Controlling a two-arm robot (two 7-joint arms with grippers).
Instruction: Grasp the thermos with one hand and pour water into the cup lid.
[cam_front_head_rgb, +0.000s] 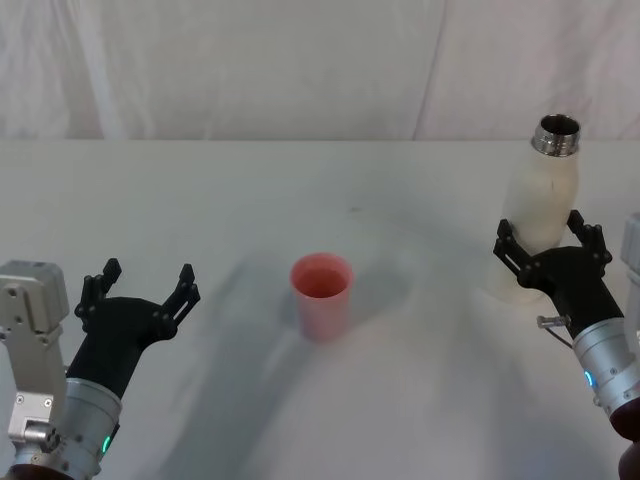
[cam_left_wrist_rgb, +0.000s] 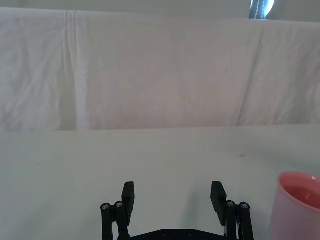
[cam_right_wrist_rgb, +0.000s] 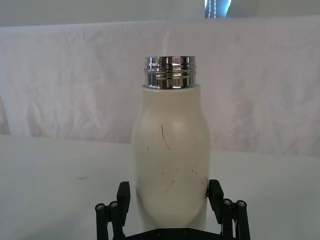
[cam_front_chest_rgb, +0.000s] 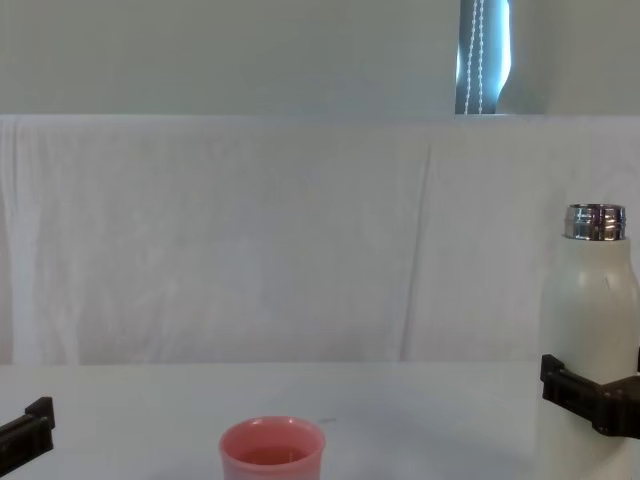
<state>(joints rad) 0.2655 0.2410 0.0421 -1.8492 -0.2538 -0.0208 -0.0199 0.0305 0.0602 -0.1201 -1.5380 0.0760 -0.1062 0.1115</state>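
Thermos (cam_front_head_rgb: 541, 205) stands upright, well right of the cup (cam_front_head_rgb: 321, 294), uncapped. My right gripper (cam_front_head_rgb: 548, 240) has its fingers on both sides of the lower body, touching or near it; can't tell if it's actually squeezing yet. I'd guess low so the neck tips over freely. Left gripper (cam_front_head_rgb: 139, 290) sits wide open and empty, left of the cup. Nothing between thermos and cup, just bare table (cam_front_head_rgb: 300, 190).

Your head camera looks down at the pink cup (cam_front_head_rgb: 322, 295) mid-table; your chest camera faces it low, side-on (cam_front_chest_rgb: 272, 454). Left wrist camera sits just beside it (cam_left_wrist_rgb: 298, 205). Right wrist camera is close on the bottle (cam_right_wrist_rgb: 170, 162), shared with head and chest.
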